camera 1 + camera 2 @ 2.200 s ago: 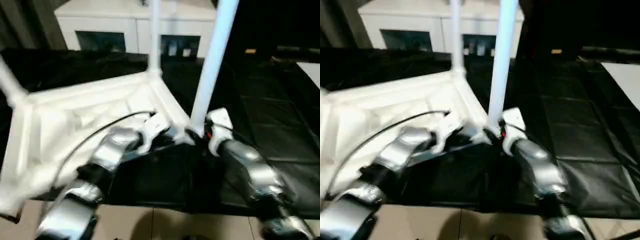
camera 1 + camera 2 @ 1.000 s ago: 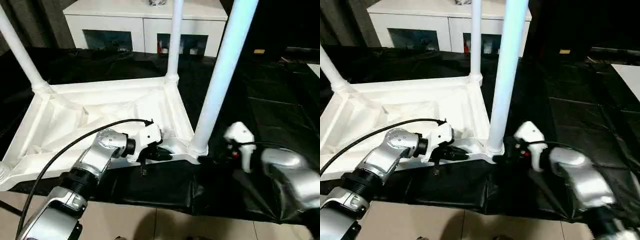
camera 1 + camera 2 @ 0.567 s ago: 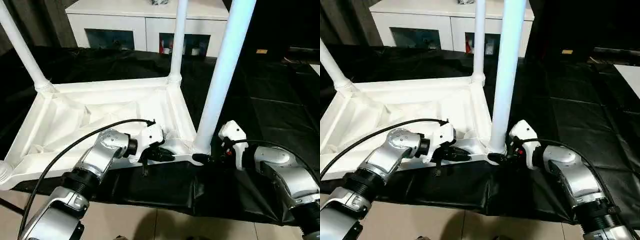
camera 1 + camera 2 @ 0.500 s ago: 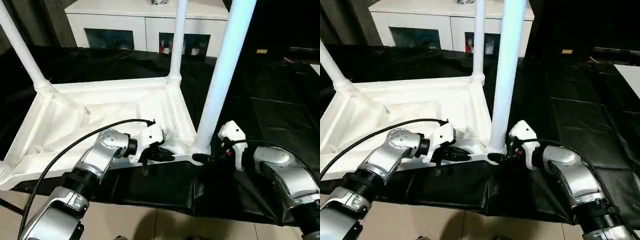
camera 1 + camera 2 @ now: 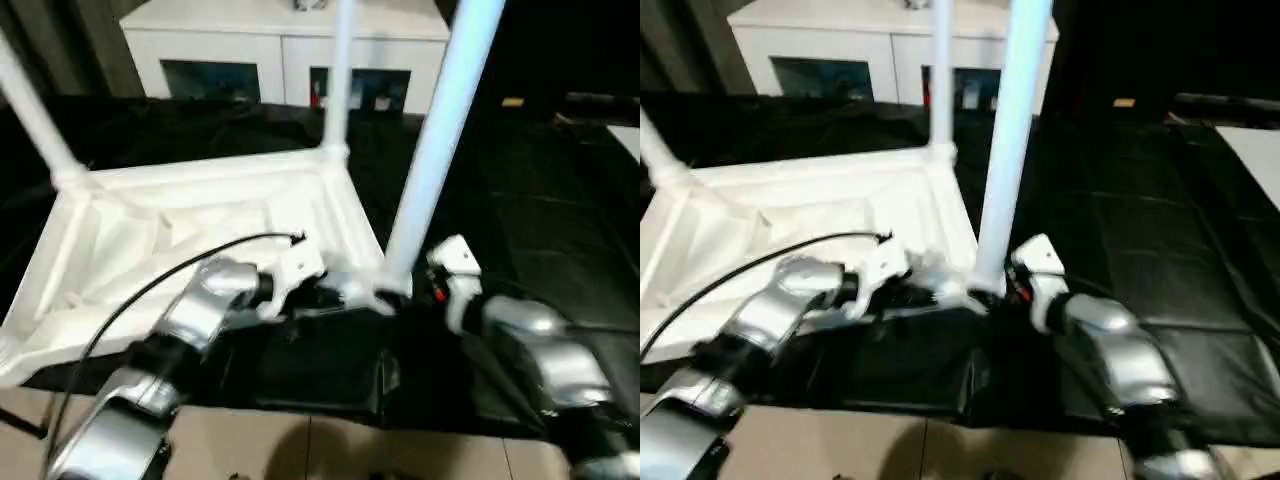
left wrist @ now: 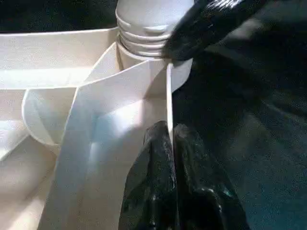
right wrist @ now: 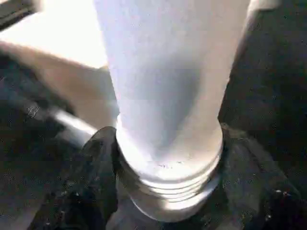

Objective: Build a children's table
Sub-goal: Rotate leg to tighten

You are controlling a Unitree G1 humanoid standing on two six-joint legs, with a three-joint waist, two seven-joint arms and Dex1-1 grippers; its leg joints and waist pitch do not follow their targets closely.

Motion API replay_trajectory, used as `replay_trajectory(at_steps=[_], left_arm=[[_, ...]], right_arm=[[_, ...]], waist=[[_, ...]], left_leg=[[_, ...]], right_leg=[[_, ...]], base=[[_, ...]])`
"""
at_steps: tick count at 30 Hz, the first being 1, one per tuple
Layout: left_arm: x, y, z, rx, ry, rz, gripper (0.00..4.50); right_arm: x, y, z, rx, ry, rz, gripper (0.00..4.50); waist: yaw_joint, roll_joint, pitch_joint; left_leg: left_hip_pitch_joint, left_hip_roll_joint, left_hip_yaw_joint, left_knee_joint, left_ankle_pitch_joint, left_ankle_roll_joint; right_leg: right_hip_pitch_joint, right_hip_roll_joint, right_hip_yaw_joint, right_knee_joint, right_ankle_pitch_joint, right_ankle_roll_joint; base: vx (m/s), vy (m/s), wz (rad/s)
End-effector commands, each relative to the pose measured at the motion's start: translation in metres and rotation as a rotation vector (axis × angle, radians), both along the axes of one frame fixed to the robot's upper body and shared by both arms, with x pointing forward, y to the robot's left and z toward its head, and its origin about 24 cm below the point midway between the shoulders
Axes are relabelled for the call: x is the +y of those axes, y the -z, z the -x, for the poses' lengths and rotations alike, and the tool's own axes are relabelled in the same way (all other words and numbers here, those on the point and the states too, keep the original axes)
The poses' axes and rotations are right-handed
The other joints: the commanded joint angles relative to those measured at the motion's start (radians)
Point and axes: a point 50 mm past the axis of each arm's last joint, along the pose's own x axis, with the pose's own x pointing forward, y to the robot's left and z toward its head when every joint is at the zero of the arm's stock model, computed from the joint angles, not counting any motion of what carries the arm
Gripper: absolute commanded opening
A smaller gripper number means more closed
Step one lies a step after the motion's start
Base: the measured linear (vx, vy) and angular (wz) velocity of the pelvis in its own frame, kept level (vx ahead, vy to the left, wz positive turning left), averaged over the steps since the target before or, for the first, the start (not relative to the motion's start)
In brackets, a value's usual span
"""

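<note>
Standing in three corner sockets of the tabletop (image 5: 180, 230), legs remain unfinished; right gripper (image 7: 165, 191) clasps the near leg (image 5: 435, 140), left gripper (image 6: 168, 143) pinches the rim.

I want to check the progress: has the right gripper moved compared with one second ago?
Yes. The right gripper has moved along with the near leg; its fingers now stand on both sides of the leg's base, and before it was already there.
</note>
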Motion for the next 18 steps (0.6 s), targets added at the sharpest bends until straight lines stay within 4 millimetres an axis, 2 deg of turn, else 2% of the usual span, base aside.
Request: replay_trajectory(at_steps=[1,3,5,6,9,10,12,14,15,18], left_arm=[[-0.008,0.001,-0.004,-0.01,-0.039,0.001,0.0],[-0.018,0.002,-0.007,-0.011,-0.084,0.002,0.0],[-0.032,0.004,-0.013,-0.011,-0.168,-0.001,0.0],[-0.036,0.004,-0.014,-0.009,-0.191,-0.002,0.0],[-0.057,0.006,-0.019,-0.02,-0.304,-0.006,0.0],[-0.057,0.006,-0.019,-0.02,-0.304,-0.006,0.0],[-0.064,0.006,-0.02,-0.029,-0.326,-0.014,0.0],[-0.065,0.005,-0.021,-0.038,-0.336,-0.015,0.0],[-0.065,0.004,-0.022,-0.04,-0.336,-0.014,0.0],[-0.057,0.004,-0.022,-0.024,-0.301,-0.015,0.0]], right_arm=[[-0.025,0.01,-0.008,0.046,0.28,0.045,2.72],[-0.018,0.014,-0.013,0.06,0.384,0.033,2.72],[-0.005,0.019,-0.019,0.085,0.497,0.037,2.72],[-0.001,0.02,-0.021,0.09,0.52,0.043,2.72],[0.029,0.023,-0.028,0.102,0.57,0.036,2.72],[0.029,0.023,-0.028,0.102,0.57,0.036,2.72],[0.045,0.021,-0.031,0.086,0.536,0.056,2.72],[0.05,0.019,-0.032,0.069,0.51,0.062,2.72],[0.054,0.012,-0.033,0.028,0.478,0.039,3.26],[0.045,-0.004,-0.035,-0.081,0.446,0.014,3.46]], waist=[[-0.005,-0.011,-0.065],[-0.008,-0.012,-0.066],[-0.011,-0.009,-0.065],[-0.015,-0.008,-0.067],[-0.018,-0.007,-0.067],[-0.017,-0.008,-0.068],[-0.016,-0.009,-0.067],[-0.016,-0.009,-0.068],[-0.016,-0.009,-0.068],[-0.012,-0.01,-0.067]], left_leg=[[0.01,0.016,-0.012,-0.076,-0.249,0.019],[0.009,0.015,-0.013,-0.077,-0.26,0.018],[0.009,0.015,-0.012,-0.077,-0.263,0.016],[0.012,0.012,-0.014,-0.077,-0.266,0.004],[0.011,0.01,-0.013,-0.076,-0.276,0.008],[0.017,0.011,-0.013,-0.075,-0.284,0.008],[0.011,0.01,-0.014,-0.077,-0.28,0.018],[0.013,0.01,-0.014,-0.076,-0.285,0.024],[0.011,0.009,-0.014,-0.077,-0.281,0.03],[0.007,0.011,-0.015,-0.079,-0.276,0.042]], right_leg=[[0.046,-0.03,0.02,-0.066,-0.332,-0.208],[0.048,-0.031,0.02,-0.07,-0.341,-0.196],[0.043,-0.031,0.021,-0.071,-0.343,-0.197],[0.042,-0.03,0.019,-0.071,-0.351,-0.195],[0.043,-0.03,0.019,-0.075,-0.348,-0.195],[0.04,-0.03,0.018,-0.077,-0.347,-0.195],[0.047,-0.031,0.018,-0.076,-0.337,-0.191],[0.045,-0.03,0.017,-0.077,-0.333,-0.19],[0.046,-0.029,0.017,-0.077,-0.322,-0.19],[0.051,-0.032,0.017,-0.075,-0.309,-0.19]], base=[[0.0,0.0,0.0],[0.0,0.0,0.0],[0.0,0.0,0.0],[0.0,0.0,0.0],[0.0,0.0,0.0],[0.0,0.0,0.0],[0.0,0.0,0.0],[0.0,0.0,0.0],[0.0,0.0,0.0],[0.0,0.0,0.0]])
